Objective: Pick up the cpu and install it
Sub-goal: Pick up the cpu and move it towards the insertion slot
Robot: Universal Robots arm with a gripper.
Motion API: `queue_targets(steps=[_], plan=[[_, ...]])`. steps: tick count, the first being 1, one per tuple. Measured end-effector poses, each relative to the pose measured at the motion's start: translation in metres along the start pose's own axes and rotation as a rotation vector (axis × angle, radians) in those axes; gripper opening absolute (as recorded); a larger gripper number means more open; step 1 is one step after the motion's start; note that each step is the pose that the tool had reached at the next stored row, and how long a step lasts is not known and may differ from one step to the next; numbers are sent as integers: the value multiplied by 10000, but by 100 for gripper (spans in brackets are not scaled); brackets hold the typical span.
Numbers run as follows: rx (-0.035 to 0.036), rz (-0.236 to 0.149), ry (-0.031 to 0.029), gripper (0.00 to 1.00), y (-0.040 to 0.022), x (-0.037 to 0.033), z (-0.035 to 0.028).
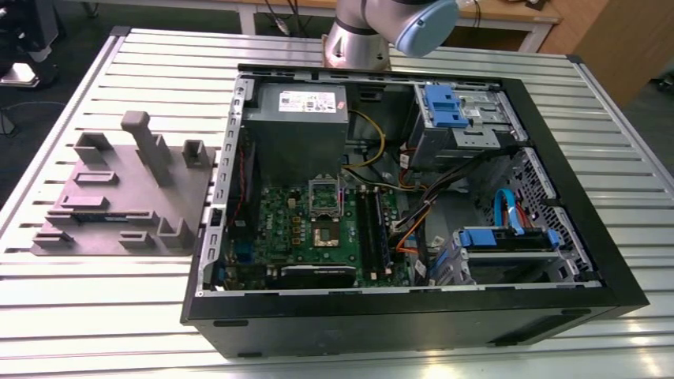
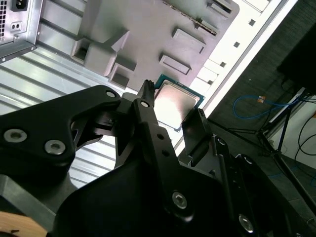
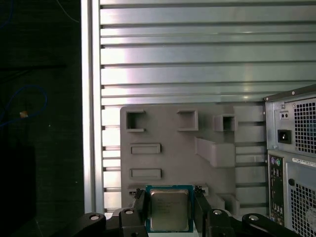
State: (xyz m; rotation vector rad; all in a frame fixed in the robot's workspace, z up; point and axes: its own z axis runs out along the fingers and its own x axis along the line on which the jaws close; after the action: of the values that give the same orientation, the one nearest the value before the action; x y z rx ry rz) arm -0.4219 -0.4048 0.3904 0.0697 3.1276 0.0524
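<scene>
Right at the business end, the gripper has its jaws clenched on the cpu: in both wrist views the little square chip sits squarely between the two black fingers, one finger pressed to each of two opposite edges, shiny metal top facing the cameras and the green edge of its board showing around it. So the pick-up looks done, by my reading, because the chip looks big against everything past it and seems to hang clear of any surface. Just beyond the jaws lies the grey fixture tray with its pockets and raised blocks, and I can't make out which pocket the chip came from. Further out past the fingertips run the bright metal slats of the table. Off to one side of the jaws, well apart from them, stands the rear panel of the computer case. Farthest of all from the jaws, in the exterior view, the case lies open on the table with the motherboard inside, and the socket in the middle of that board has its bracket standing upright and no silver chip seated in it. So the second half is not yet done: the cpu is in the grip, well away from the socket, and the install is all to play for.
</scene>
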Motion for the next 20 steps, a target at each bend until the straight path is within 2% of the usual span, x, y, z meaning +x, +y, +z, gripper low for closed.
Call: queue_targets(steps=[20], plan=[[0, 0, 0, 47, 2, -46, 1]])
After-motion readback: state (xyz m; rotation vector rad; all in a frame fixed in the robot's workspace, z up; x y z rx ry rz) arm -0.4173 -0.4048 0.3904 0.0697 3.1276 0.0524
